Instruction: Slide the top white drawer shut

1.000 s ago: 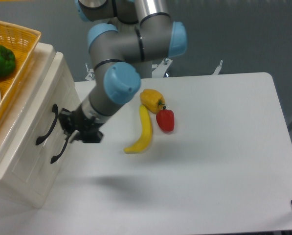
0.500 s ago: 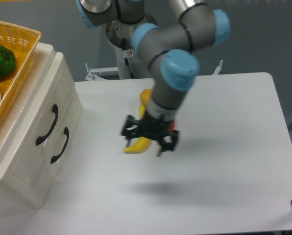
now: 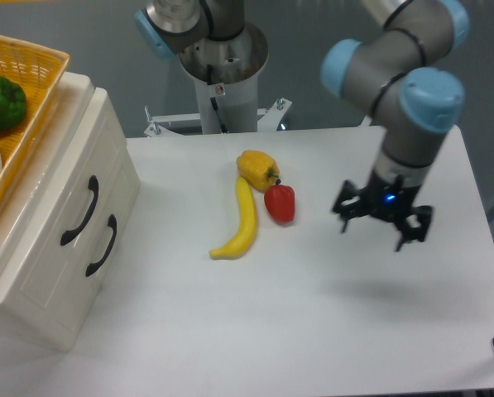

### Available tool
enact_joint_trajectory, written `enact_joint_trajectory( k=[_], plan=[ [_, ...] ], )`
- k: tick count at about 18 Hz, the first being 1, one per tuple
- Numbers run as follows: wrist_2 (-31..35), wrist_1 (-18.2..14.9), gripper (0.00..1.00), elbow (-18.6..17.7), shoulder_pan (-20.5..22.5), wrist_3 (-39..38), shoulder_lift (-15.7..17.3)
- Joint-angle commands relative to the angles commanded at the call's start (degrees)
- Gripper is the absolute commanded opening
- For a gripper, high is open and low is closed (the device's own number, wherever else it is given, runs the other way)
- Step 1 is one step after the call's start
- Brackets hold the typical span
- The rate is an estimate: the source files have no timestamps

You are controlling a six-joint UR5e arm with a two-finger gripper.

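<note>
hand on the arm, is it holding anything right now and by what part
Nothing is held. The hand hangs open above bare table, to the right of the red pepper, with nothing between its fingers.

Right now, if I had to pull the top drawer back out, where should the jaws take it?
Grip the top drawer by its black curved handle, midway along the bow, where it stands proud of the flat front. Come in from the table side, facing the front, with the gripper open, one jaw on each side of the bar.
</note>
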Motion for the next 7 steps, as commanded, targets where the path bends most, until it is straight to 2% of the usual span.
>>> enact_joint_trajectory(
  k=[4, 7],
  plan=[
    [12.8, 0.0, 1.0, 2.6, -1.8, 3.5, -3.6],
    [13.4, -0.1, 1.0, 3.3, -2.7, 3.3, -4.8]
  ],
)
